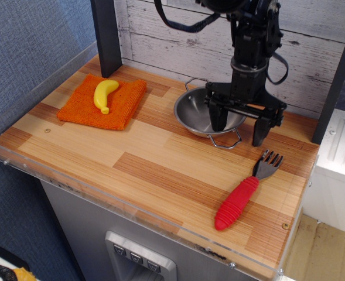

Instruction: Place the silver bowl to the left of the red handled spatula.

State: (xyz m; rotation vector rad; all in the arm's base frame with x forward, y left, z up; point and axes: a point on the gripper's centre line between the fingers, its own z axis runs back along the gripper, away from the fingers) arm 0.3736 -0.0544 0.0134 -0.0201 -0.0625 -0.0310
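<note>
The silver bowl (197, 113) sits upright on the wooden counter near the back, its front wire handle (225, 141) toward me. The red handled spatula (242, 192) lies at the front right, grey prongs pointing toward the back. My gripper (238, 130) is open and straddles the bowl's right rim: the left finger (217, 118) is inside the bowl, the right finger (260, 129) is outside it, low over the counter. The fingers are not closed on the rim.
An orange cloth (105, 102) with a yellow banana (104, 94) lies at the back left. A dark post (106, 36) stands behind it. A clear acrylic lip (119, 205) runs along the counter's front and left edges.
</note>
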